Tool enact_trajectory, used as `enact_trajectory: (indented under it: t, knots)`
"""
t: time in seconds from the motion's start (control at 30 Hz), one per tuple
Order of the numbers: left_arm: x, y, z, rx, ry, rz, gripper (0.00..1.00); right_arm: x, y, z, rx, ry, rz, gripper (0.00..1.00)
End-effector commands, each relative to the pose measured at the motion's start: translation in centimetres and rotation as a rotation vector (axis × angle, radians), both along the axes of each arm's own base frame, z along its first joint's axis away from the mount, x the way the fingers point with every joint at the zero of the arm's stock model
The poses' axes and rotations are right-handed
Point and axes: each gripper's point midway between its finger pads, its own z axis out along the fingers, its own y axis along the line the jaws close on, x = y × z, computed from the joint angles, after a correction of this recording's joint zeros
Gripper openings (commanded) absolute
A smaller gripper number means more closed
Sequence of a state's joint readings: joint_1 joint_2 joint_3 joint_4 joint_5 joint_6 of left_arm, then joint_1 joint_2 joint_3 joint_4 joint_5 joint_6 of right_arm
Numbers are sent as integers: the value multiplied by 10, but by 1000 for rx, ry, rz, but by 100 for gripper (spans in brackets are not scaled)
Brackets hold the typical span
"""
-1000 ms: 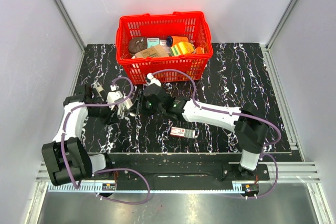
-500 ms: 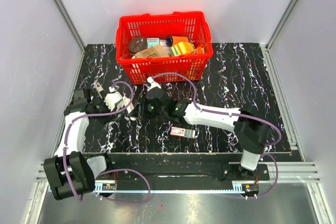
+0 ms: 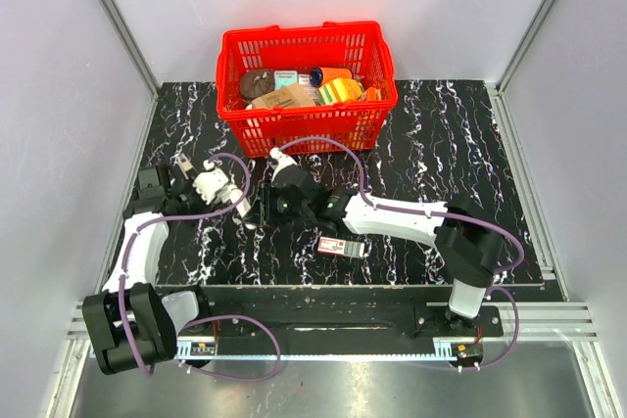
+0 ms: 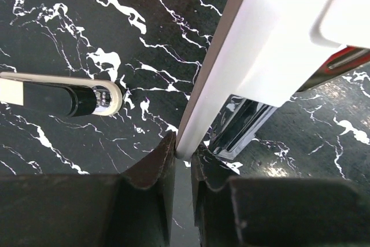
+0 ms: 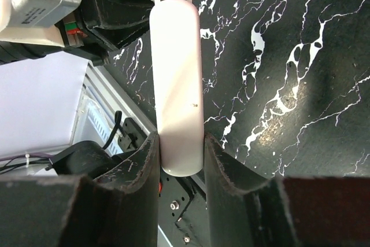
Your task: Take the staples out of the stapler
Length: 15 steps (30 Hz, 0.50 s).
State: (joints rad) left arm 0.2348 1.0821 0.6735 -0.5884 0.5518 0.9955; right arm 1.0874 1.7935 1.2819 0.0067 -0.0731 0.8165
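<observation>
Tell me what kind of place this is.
Likely a lab robot cell: plain white walls in aluminium framing, a black marble-pattern tabletop, and a red basket of assorted props.

no wording I can make out anywhere, print on the small red-and-white box (image 3: 340,247) too tiny, labels on packets (image 3: 338,91) in the red plastic basket (image 3: 306,32) blurred

- One table (image 3: 441,144).
- One red basket (image 3: 306,122), at 12 o'clock on the table.
- Packaged goods (image 3: 294,95) piled in the basket: several, overlapping too much for an exact count.
- One stapler (image 5: 176,85), toward 9 o'clock.
- One red-and-white box (image 3: 340,247), at 6 o'clock.
- One flat white-and-black piece (image 4: 58,93).
- Two arms: left arm (image 3: 137,242), right arm (image 3: 402,214).
- Two grippers, one per arm: left gripper (image 4: 184,148), right gripper (image 5: 180,143).
</observation>
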Motion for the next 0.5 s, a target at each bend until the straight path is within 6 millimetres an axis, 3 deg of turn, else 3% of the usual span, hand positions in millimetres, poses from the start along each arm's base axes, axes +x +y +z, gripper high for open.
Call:
enact_trajectory:
  t: [0.0, 0.3, 0.47]
  knots:
    - [37, 29, 22, 137, -182, 46, 7, -12, -24, -21, -135, -19, 67, 0]
    - [43, 40, 25, 283, -306, 22, 8, -10, -33, -34, -240, -83, 159, 0]
    - [39, 25, 29, 362, -428, -41, 8, -8, -39, -40, -278, -130, 190, 0]
